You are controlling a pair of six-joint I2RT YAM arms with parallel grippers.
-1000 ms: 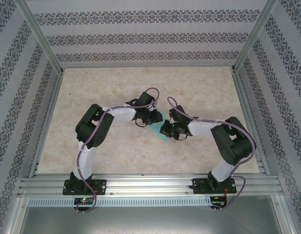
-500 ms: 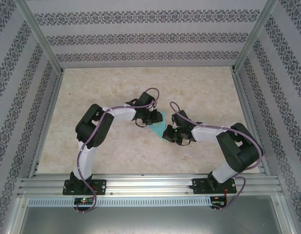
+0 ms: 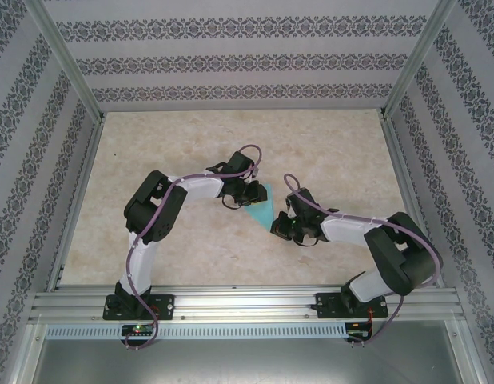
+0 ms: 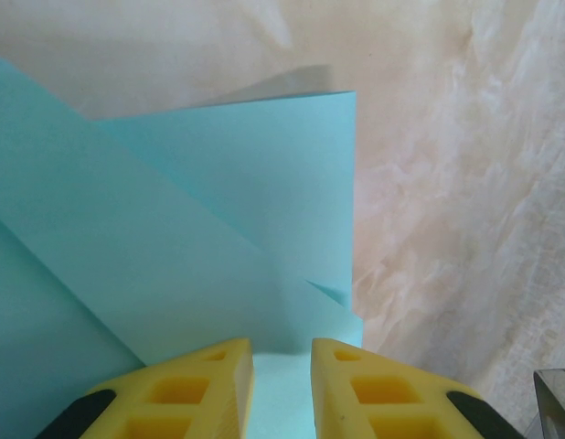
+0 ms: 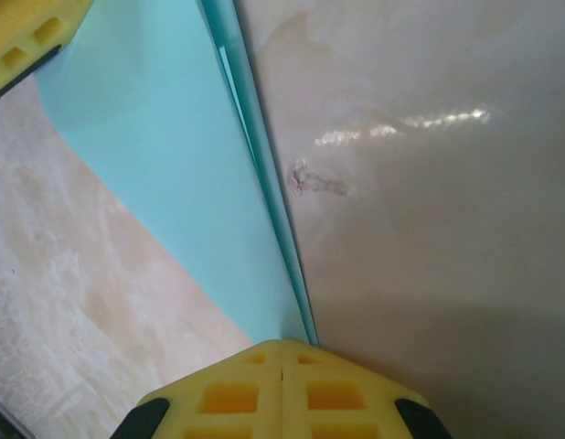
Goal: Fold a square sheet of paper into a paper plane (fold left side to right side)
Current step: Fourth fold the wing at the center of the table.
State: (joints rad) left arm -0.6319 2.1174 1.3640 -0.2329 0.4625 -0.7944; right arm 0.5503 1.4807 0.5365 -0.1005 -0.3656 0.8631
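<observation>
**Right hand sweeps down the crease toward the tip**

The turquoise sheet of paper (image 3: 261, 210), already folded into a narrow wedge with layered flaps, lies flat near the middle of the worktop (image 3: 175, 144). Its point aims at about 5 o'clock. The left hand (image 3: 248, 194) sits on the wide end at 11 o'clock, its fingers a narrow gap apart with paper showing beneath them. I cannot tell whether they press down or only hover. The right hand (image 3: 280, 228) has its fingers closed tight together and holds nothing. Over the last second it has slid from the middle of the wedge out toward 5 o'clock. It now rests on the long folded edge close to the point, leaving more turquoise uncovered. This looks like a creasing stroke that is nearly finished. The fold appears set, and the next one can probably follow once the right hand lifts clear.
</observation>
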